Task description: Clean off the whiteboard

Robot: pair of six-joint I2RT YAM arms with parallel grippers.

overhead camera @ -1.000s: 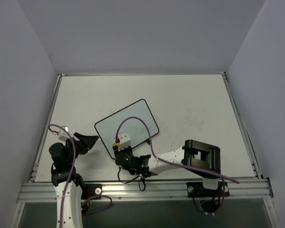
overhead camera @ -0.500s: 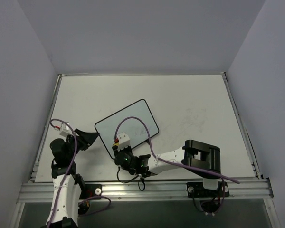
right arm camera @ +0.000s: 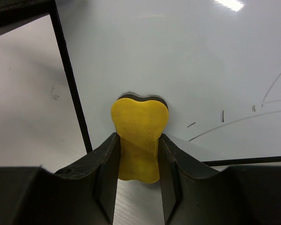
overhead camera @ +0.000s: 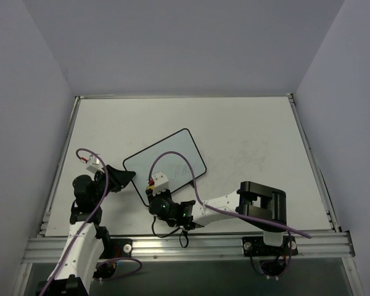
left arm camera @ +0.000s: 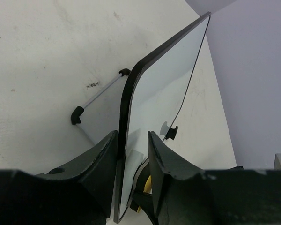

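The whiteboard (overhead camera: 166, 161) sits askew on the table (overhead camera: 253, 126) near the arms, and only the wrist cams show the right gripper (right arm camera: 138, 137) squeezing a yellow sponge (right arm camera: 139, 123) onto it, while the left gripper (left arm camera: 132, 136) has its jaws apart, straddling the frame edge.

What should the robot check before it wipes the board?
1. Sponge held: yellow sponge pinched in the right gripper jaws: ok.
2. Sponge touching: its tip looks pressed on the whiteboard: ok.
3. Board steadied: left gripper jaws straddle its edge, a gap showing: not ok.
4. Board clean: dark marks show beside the sponge: not ok.
5. Stand feet firm on the table: cannot tell.
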